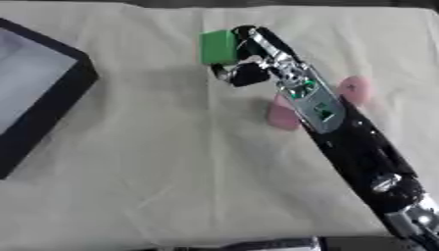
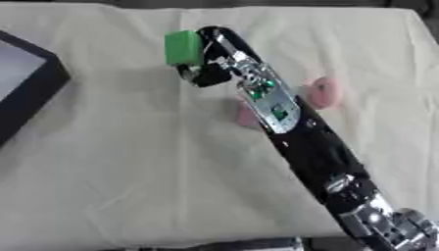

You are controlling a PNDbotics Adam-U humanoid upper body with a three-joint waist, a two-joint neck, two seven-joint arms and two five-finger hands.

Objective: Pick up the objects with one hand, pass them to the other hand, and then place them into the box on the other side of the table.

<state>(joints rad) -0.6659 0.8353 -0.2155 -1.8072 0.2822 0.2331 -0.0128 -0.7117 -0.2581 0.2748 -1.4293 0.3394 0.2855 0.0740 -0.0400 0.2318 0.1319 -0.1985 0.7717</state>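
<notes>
Currently the right hand point(image 1: 244, 54) is out over the middle-far part of the cream cloth-covered table point(image 1: 171, 162), arm coming in diagonally from the lower right corner. Fingers are curled round a small green rectangular block point(image 1: 218, 47); the block sticks out on the hand's left side, and the dark fingers wrap its right edge and underside. The block is off the cloth; there's a soft shadow just left of and below the hand.

Two pale pink rounded objects sit on the cloth near the forearm. One pink rounded object point(image 1: 281, 114) is on the arm's left side, partly covered by the wrist housing. The other pink rounded piece point(image 1: 356, 88) is on the arm's right side, just beside the forearm. Shapes are too blurred to say more than pink and roundish.

A black-walled box with a pale grey inside point(image 1: 47, 93) lies at the table's left edge, turned at an angle, cut off by the view's left border. It's well apart from the hand and the green block, with bare wrinkled cloth between.

Left hand isn't visible in either eye view.
</notes>
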